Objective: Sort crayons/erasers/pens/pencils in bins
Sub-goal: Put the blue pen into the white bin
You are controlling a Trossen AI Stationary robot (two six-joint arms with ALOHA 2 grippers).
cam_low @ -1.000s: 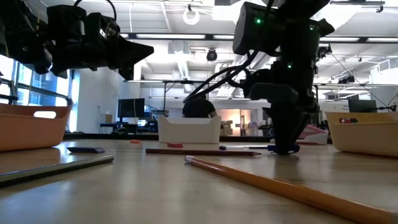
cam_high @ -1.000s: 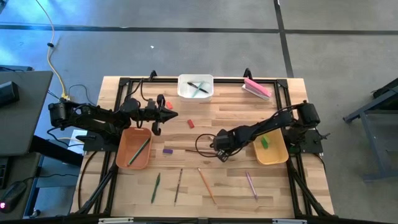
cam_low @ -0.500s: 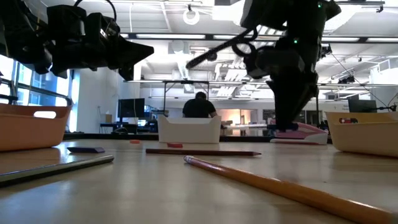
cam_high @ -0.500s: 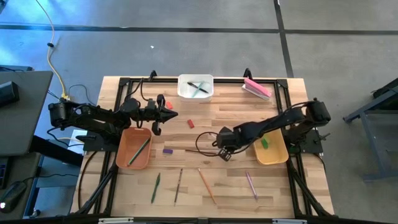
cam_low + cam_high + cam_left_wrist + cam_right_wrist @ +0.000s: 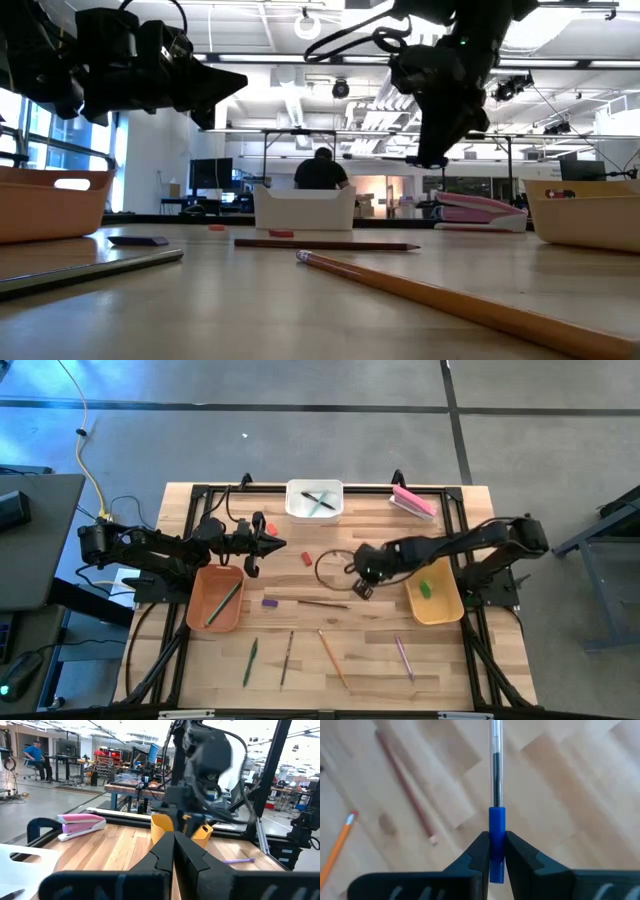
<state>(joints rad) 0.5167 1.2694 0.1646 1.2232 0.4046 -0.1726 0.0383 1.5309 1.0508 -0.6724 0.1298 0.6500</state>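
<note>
Blue-capped pen [image 5: 496, 827] is sitting clamped between the right gripper [image 5: 493, 854] fingers above the table [image 5: 370, 640]. Left gripper [image 5: 268, 543], fingers pressed together and empty, is hanging beside the orange-brown bin [image 5: 200, 605].

I count three bins: a white bin [image 5: 314, 499], an orange-brown bin [image 5: 215, 598] and a mustard yellow bin [image 5: 434, 601]. Two pens [image 5: 320, 499] lie crossed in the white one, and my right end effector [image 5: 495, 851] pinches a third, a blue-capped pen [image 5: 496, 824]. One pencil [image 5: 225, 602] lies in the orange-brown bin; five more pencils [image 5: 333, 657] lie on the bench. I make out four crayons: two red [image 5: 307, 558], one purple [image 5: 269, 601] and one green [image 5: 425, 589]. One pink stapler [image 5: 413, 501].
</note>
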